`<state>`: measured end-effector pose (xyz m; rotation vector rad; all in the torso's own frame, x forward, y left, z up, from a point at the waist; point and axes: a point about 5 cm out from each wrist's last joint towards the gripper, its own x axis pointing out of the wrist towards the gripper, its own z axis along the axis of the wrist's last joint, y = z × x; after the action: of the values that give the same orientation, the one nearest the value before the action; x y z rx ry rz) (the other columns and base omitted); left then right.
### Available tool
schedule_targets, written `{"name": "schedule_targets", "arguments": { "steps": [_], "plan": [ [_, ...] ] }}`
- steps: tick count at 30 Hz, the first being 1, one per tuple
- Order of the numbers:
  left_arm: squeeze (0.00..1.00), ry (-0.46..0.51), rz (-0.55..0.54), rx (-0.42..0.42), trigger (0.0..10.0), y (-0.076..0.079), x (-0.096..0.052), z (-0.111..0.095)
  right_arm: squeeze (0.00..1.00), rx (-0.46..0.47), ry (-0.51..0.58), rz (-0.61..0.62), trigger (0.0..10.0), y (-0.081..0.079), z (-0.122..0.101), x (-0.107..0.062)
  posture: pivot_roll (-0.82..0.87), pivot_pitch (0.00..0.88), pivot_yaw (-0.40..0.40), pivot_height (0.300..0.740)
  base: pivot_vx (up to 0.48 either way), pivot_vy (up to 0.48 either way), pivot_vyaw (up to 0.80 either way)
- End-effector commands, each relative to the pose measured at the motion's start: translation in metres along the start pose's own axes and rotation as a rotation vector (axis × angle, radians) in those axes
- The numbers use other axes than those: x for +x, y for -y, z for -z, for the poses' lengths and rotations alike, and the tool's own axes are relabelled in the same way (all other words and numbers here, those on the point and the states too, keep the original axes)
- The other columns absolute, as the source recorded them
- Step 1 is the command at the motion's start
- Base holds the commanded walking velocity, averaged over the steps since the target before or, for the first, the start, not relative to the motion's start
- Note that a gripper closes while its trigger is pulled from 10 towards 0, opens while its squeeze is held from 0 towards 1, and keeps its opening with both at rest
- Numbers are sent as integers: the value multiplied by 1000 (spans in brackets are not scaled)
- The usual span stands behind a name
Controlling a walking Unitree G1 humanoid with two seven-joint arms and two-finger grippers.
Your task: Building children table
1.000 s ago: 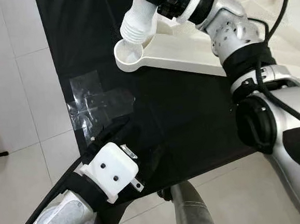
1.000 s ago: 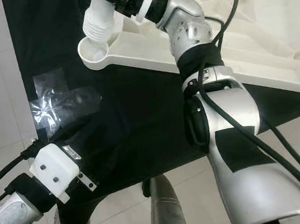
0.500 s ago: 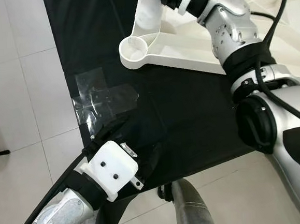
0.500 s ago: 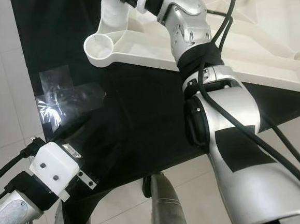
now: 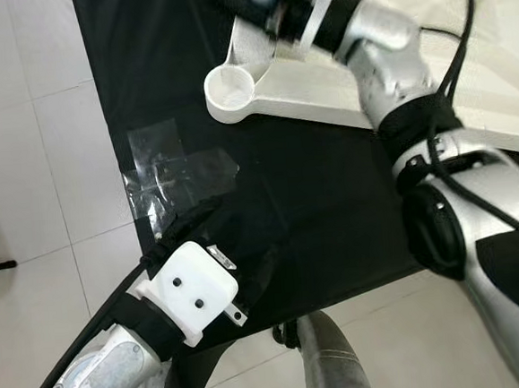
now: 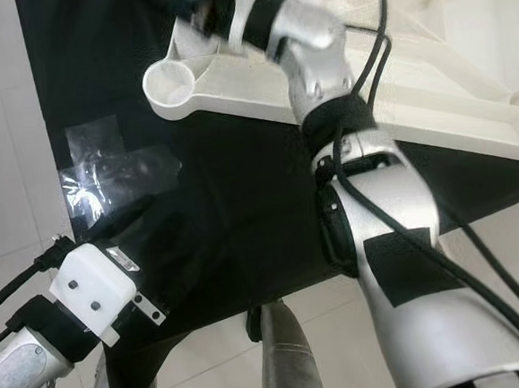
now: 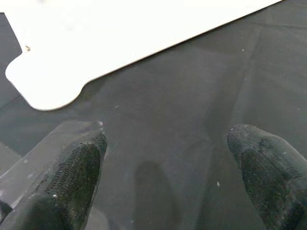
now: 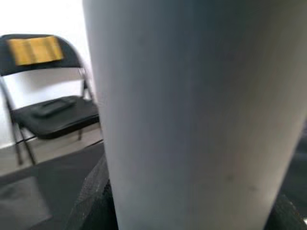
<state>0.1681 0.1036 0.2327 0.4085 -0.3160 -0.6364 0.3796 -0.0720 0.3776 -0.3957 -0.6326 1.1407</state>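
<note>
My right gripper clamps the leg (light, stiff, slick plastic): grip mid-shaft; left gripper wide, empty.

Looks like a plain room in a home or similar indoor space, set up as a work spot w/ not much furniture. Floor is pale glossy tile w/ thin grout lines. A black cloth lies flat on a table, one corner fixed down w/ strips of clear tape. A white plastic tabletop lies on the cloth, underside up, ribs showing, w/ a round leg socket at its corner. Right wrist view: a black folding chair w/ a yellow label on its backrest stands by a white wall; a dark flat object sits on the seat, can't tell what.
</note>
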Motion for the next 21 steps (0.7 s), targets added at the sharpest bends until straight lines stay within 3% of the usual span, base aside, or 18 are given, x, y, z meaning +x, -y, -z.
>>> {"name": "schedule_targets", "arguments": {
  "steps": [1,15,21],
  "plan": [
    [0,-10,20,-9,10000,3,-1,2,0,56,-5,-180,10000,-20,12,3,195,517,-121,740,0,0,0],
    [0,-2,13,12,10000,0,3,3,0,216,128,-250,10000,-17,1,0,202,488,-122,740,0,0,0],
    [0,1,11,18,10000,-2,4,3,0,229,145,-264,10000,-18,2,-1,206,474,-121,740,0,0,0]
  ]
}}
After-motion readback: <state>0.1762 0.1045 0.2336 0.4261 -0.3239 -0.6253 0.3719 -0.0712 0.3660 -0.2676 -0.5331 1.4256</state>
